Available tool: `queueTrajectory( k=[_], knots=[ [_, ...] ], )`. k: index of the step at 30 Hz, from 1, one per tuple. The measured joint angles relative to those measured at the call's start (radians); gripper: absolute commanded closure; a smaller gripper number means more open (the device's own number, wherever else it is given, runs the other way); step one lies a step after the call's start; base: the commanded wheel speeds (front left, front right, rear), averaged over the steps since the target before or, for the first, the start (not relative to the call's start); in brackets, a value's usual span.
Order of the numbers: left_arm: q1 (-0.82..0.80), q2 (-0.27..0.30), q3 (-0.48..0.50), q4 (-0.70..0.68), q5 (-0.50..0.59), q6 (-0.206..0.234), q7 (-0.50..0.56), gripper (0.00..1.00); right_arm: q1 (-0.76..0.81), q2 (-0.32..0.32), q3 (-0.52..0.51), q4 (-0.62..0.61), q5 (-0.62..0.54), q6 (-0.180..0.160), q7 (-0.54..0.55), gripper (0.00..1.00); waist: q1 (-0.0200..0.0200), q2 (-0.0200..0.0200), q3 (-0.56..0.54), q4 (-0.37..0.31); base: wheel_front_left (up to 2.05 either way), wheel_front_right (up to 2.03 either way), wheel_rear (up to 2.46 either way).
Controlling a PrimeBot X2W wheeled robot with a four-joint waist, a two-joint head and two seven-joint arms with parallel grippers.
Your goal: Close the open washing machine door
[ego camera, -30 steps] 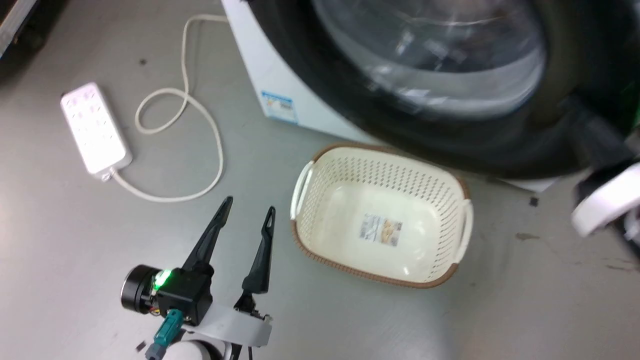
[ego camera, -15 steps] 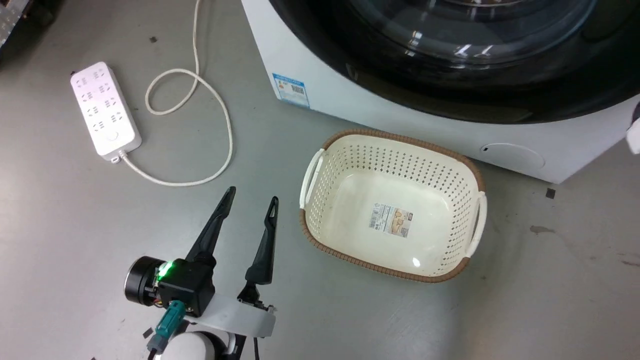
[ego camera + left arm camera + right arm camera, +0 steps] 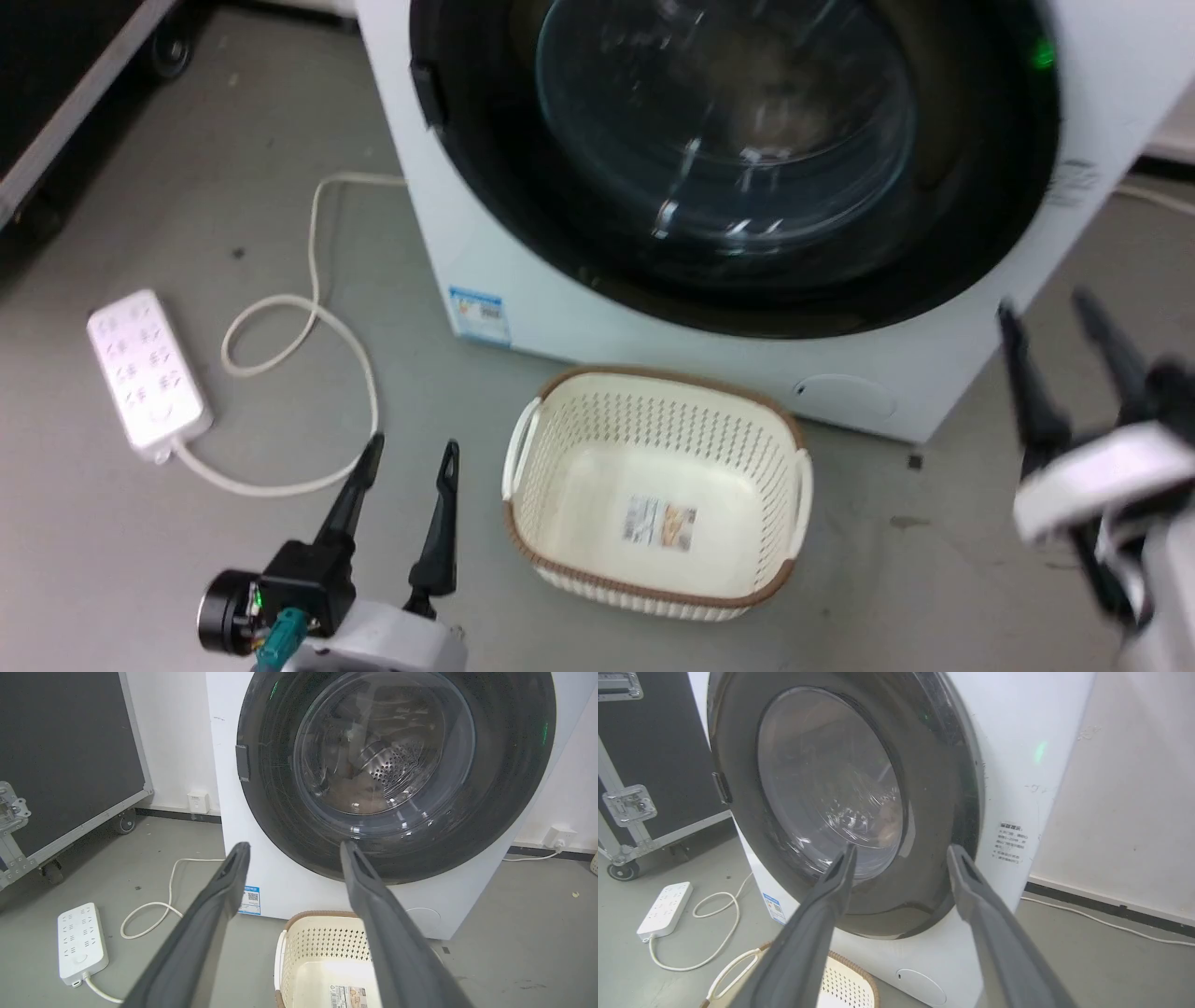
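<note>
At lower left the left gripper (image 3: 411,446) gapes wide and empty. At lower right the blurred right gripper (image 3: 1044,308) does likewise. A cream basket (image 3: 653,375) sits between them. Beyond, at upper centre, the washing machine door (image 3: 738,159) lies flush against the white machine (image 3: 485,252).

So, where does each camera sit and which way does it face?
Head view: on the head, looking down at floor, basket and washing machine door; left gripper, right gripper show.
Left wrist view: left wrist, facing the door squarely; left gripper below.
Right wrist view: right wrist, facing the door obliquely; right gripper below.
Shared: all show door, basket, power strip.
</note>
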Motion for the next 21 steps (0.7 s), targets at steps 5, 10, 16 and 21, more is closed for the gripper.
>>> queueTrajectory(
  k=[5,10,16,21],
  knots=[
    [0.028,0.001,0.007,0.023,-0.001,-0.008,0.0,0.0,0.233,0.103,-0.071,-0.147,-0.107,0.0,-0.02,0.0,-0.0001,-0.0001,-0.065,-0.048,0.0,0.0,0.0],
    [0.035,0.007,0.013,0.037,-0.003,-0.013,0.0,0.0,0.394,0.226,-0.131,-0.244,-0.183,0.0,-0.024,0.0,-0.0001,-0.0001,-0.1,-0.094,0.0,0.0,0.0],
    [0.05,0.006,0.009,0.042,0.008,-0.013,0.0,0.0,0.455,0.253,-0.131,-0.257,-0.216,0.0,-0.027,0.0,0.0002,-0.0001,-0.114,-0.125,0.0,0.0,0.0],
    [0.05,0.005,0.007,0.044,0.008,-0.013,0.002,1.0,0.454,0.254,-0.127,-0.26,-0.217,0.0,-0.026,1.0,0.0003,-0.0001,-0.115,-0.129,0.0,0.0,0.0]
  ],
)
